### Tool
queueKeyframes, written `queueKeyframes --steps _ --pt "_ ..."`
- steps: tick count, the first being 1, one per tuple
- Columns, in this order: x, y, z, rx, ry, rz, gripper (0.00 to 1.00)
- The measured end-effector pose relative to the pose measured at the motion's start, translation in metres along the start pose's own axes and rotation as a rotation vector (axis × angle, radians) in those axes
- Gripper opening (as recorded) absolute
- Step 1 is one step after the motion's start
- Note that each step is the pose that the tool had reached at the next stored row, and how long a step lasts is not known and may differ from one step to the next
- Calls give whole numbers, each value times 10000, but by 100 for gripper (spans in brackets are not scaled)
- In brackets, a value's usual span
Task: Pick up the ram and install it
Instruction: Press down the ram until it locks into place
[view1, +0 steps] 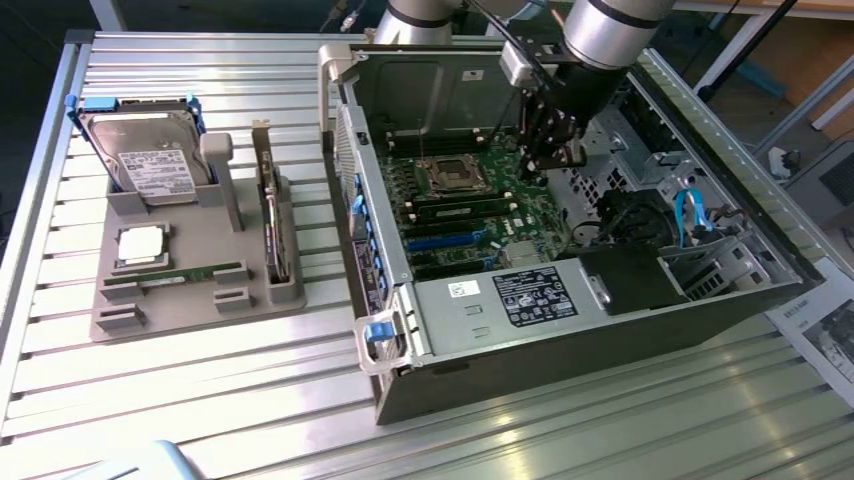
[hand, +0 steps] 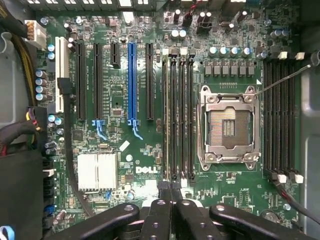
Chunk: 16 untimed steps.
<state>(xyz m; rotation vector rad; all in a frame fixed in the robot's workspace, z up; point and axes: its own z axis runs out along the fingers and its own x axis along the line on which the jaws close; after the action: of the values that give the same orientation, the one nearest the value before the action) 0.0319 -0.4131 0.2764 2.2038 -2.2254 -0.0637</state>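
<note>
The claw (hand: 170, 189) is pressed together and pinches nothing that I can see. It hangs inside the open computer case (view1: 574, 335), over the motherboard (hand: 125, 150), close to the black memory slots (hand: 178, 115) beside the empty processor socket (hand: 229, 127). The ram (view1: 187, 272) is close to it, inside the case, standing in a memory slot of the motherboard. I judge the ram light, stiff, thin and fragile. It is best pinched across its two flat faces, near the middle of the upper edge.
</note>
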Motion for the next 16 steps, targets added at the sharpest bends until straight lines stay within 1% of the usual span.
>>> queueKeyframes --steps 4,16 --pt "2 -3 82 12 0 0 10" --pt "6 -10 282 36 0 -1 10"
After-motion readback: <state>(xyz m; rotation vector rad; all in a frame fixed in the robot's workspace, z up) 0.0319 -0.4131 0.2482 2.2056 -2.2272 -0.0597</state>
